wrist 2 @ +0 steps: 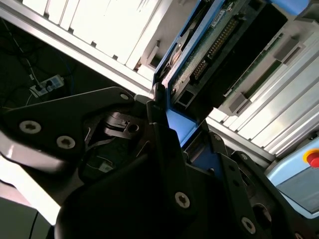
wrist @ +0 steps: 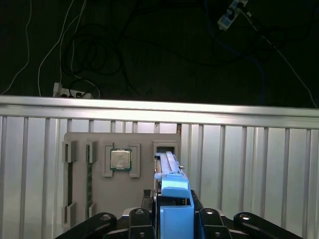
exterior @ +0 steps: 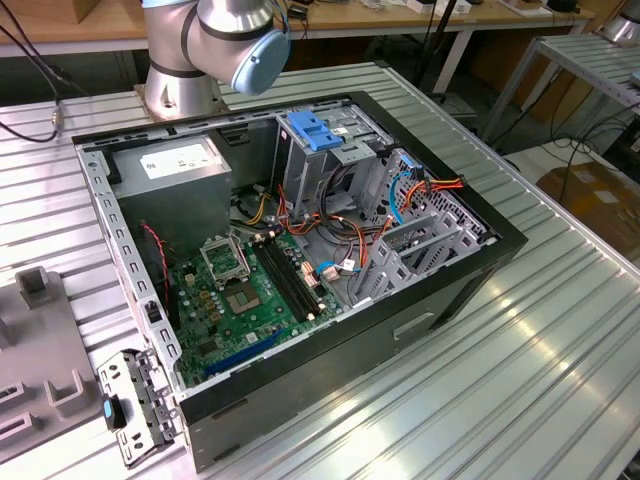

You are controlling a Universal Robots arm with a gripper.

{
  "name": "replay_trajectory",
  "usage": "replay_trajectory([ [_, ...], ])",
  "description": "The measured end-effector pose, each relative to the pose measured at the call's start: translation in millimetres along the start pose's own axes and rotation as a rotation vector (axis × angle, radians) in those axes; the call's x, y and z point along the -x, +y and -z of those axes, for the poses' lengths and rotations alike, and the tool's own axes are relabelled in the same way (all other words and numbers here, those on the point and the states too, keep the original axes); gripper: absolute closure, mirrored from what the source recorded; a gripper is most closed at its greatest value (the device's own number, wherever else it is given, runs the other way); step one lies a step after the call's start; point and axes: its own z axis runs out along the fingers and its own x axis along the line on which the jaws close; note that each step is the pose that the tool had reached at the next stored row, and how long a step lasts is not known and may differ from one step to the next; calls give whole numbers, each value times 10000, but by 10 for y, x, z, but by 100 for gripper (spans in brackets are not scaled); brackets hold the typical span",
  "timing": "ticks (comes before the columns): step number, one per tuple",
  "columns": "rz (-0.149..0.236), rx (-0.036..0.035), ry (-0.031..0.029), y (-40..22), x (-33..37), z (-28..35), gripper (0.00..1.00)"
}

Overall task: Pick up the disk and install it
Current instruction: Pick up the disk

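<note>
The gripper [wrist: 174, 215] was opening its black fingers [wrist: 149, 219] around the disk [wrist: 171, 185], one on each side of its blue side rail, as both wrist views showed. The disk stood on edge and reached from the fingers toward a slot in the grey fixture plate [wrist: 144, 140]. Whether it touched the slot could not be told. A processor chip [wrist: 120, 160] lay in a pocket just beside it. In the exterior view, the open computer case [exterior: 400, 320] filled the middle of the frame, a light-blue bracket [exterior: 315, 130] sat at upper centre, and the arm [exterior: 235, 35] stood at the top edge.
</note>
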Motion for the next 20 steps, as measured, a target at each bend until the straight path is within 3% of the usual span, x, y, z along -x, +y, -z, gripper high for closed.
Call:
replay_trajectory([
  [20, 0, 0, 0, 4, -4, 234, 63],
])
